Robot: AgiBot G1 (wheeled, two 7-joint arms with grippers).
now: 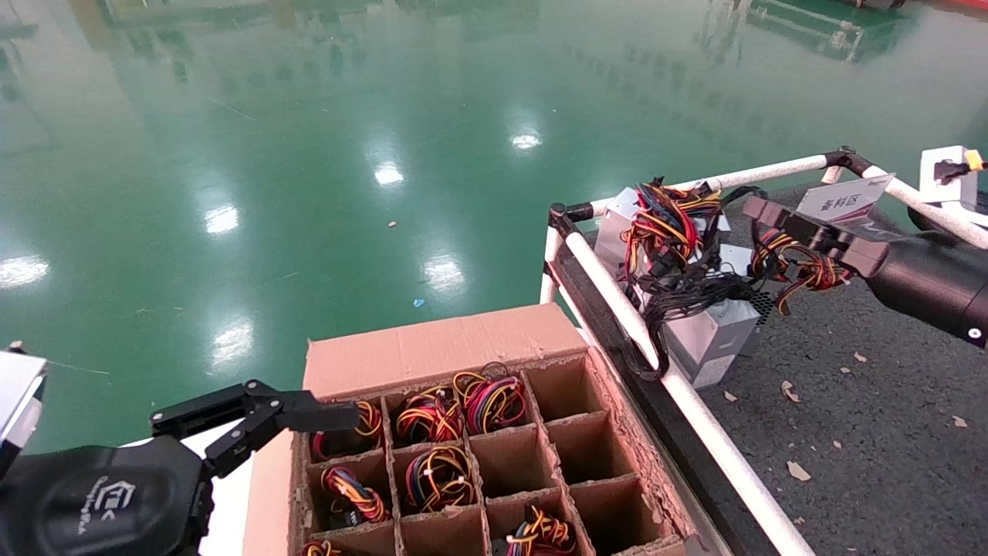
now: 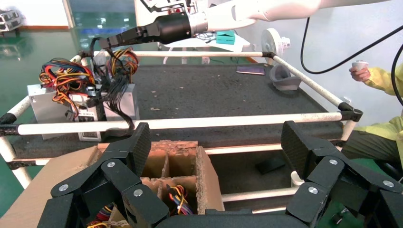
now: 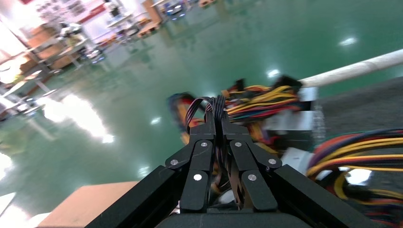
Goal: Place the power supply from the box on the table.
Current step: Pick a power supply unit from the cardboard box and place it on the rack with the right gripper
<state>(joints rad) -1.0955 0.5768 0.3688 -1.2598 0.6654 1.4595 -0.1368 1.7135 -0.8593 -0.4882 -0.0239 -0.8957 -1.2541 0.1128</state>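
At the far left corner of the box, the left tool hung with its jaws spread wide and nothing between them. Farther right, over the tabletop, the right tool was pressed together on a loop of dark wires, a pinch the right wrist view showed. The power supply with black cables sat on the tabletop just inside the white rail.
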